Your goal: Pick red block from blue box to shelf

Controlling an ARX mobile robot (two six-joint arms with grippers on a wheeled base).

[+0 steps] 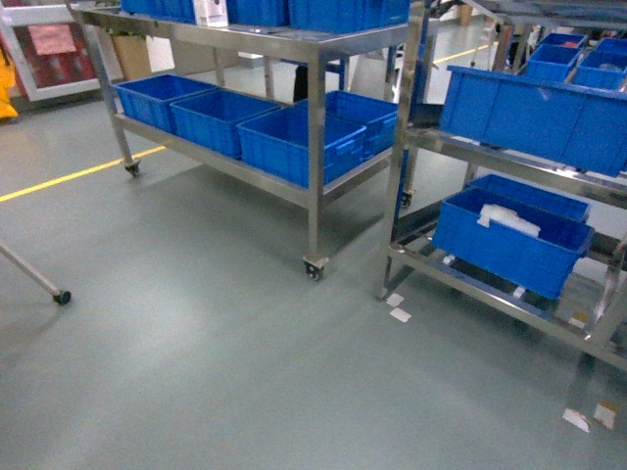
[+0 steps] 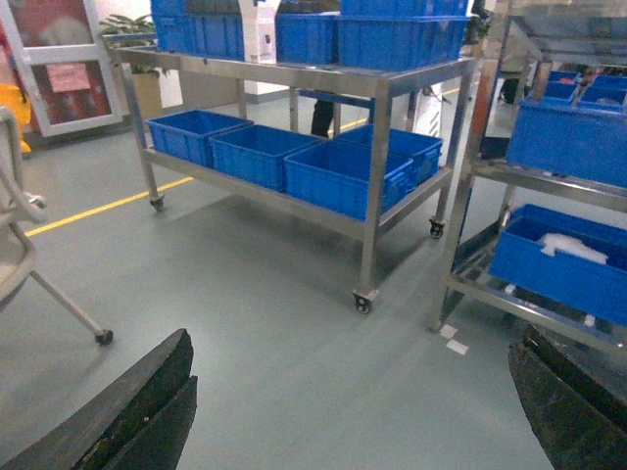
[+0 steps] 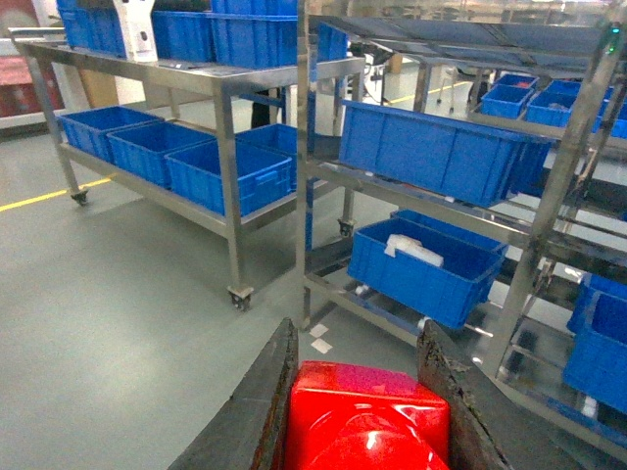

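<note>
The red block (image 3: 367, 416), glossy, fills the bottom of the right wrist view, and my right gripper (image 3: 359, 343) is shut on it with a dark finger on each side. It hangs above the grey floor, short of the shelf (image 3: 302, 147), a tall stainless-steel rack that also shows as the shelf (image 1: 402, 147) in the head view and as the shelf (image 2: 460, 196) in the left wrist view. My left gripper (image 2: 358, 411) is open over bare floor with nothing between its fingers. Blue boxes are in view. Neither gripper shows in the head view.
Dark blue crates (image 1: 294, 142) sit on a lower steel rack (image 1: 315, 147) on castors, left of the shelf. More crates (image 1: 509, 240) fill the shelf's tiers. A chair castor (image 1: 61, 297) stands at the left. A yellow line (image 1: 78, 174) and paper scraps (image 1: 397, 308) mark the floor.
</note>
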